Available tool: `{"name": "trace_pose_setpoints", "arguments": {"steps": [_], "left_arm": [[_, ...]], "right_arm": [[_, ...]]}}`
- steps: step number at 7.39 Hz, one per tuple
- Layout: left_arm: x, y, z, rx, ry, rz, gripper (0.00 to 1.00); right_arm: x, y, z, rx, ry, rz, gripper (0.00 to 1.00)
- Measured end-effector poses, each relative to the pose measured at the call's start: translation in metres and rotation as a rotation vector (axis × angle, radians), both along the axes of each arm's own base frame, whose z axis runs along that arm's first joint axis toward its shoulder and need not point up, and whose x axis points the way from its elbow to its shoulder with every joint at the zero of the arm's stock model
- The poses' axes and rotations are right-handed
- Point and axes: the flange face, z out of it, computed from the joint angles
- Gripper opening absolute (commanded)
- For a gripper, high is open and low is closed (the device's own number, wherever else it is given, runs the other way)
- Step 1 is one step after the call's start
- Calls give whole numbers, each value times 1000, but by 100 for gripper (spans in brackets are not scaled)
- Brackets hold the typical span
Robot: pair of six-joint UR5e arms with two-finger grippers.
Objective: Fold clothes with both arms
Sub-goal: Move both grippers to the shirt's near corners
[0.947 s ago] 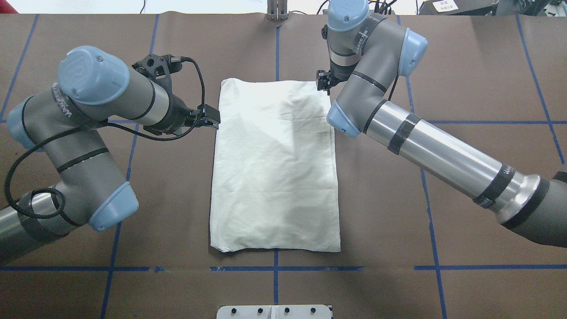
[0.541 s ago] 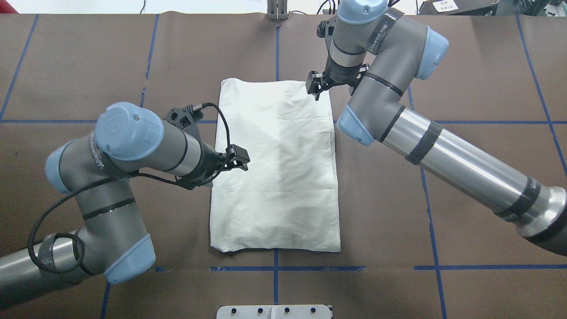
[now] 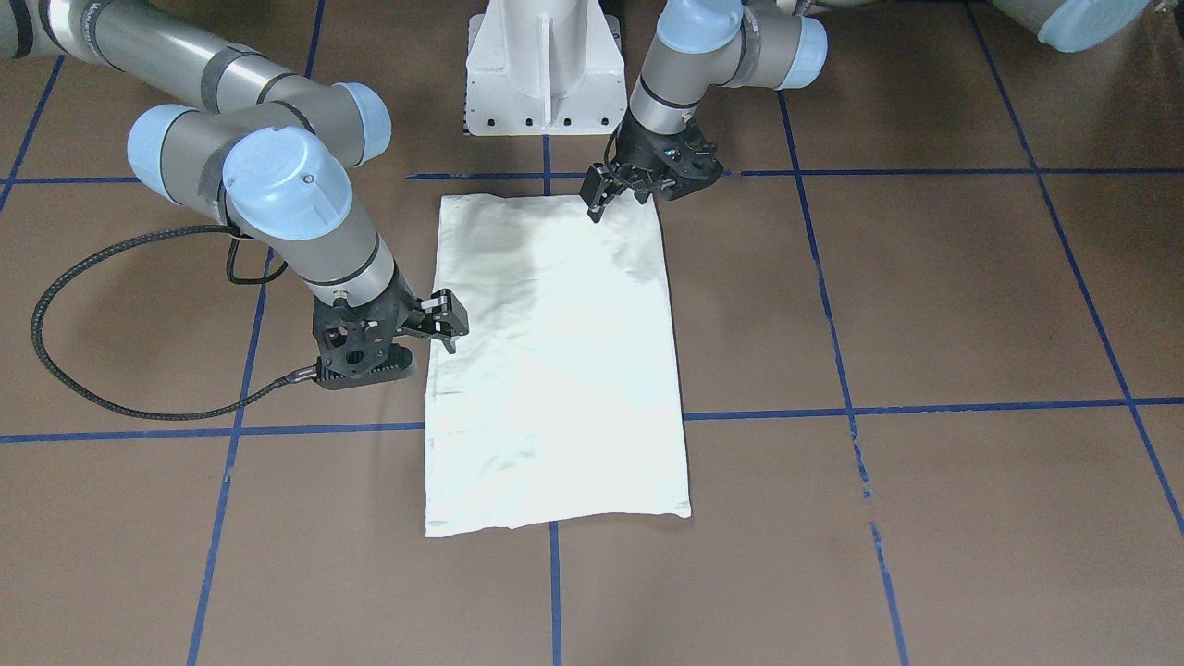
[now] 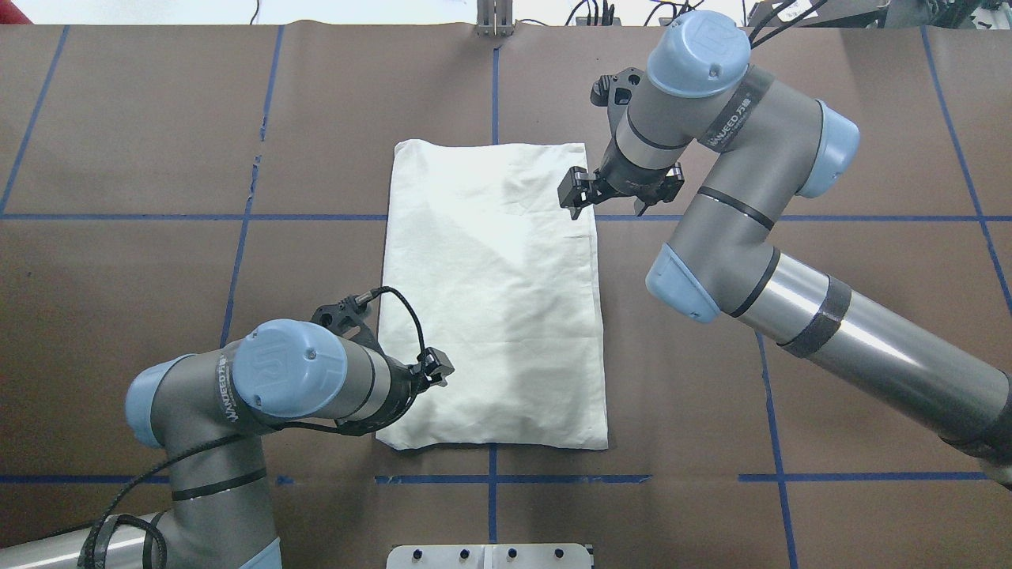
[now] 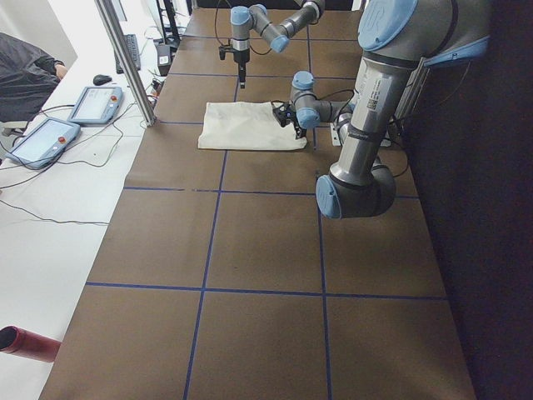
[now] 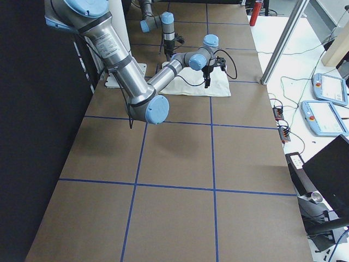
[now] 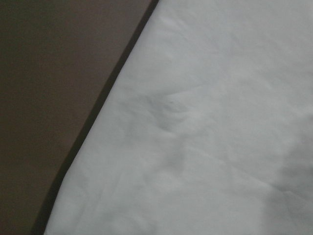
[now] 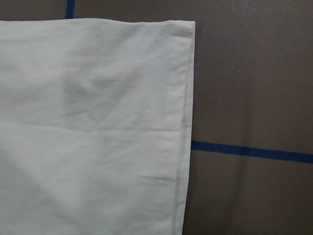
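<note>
We see the table (image 4: 118, 118) from above behind the robot (image 3: 541, 65), from across facing it, and distantly from both ends. Wrist cameras look down close on the shirt (image 4: 490, 300), which every view shares.

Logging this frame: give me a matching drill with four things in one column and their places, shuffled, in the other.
Things
1. left hand
2. right hand
3. shirt
4. white pedestal

Places
A. above the shirt's edge on the robot's right, toward the far end
B. lying flat and folded in the middle of the table, plain side up
C. above the shirt's edge on the robot's left, toward the robot-side end
D. just past the shirt's robot-side end

Pairs: 1-C, 2-A, 3-B, 4-D
</note>
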Motion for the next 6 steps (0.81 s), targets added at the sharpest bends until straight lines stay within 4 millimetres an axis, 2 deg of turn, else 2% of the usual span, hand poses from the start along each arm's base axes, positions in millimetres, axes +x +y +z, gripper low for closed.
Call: {"name": "trace_pose_setpoints", "arguments": {"steps": [4, 6], "left_arm": [[7, 14, 26, -43, -95, -7, 85], [6, 17, 38, -48, -115, -4, 74]], "right_arm": [[-8, 11, -5, -15, -9, 10, 100], [-9, 11, -5, -15, -10, 10, 100]]}}
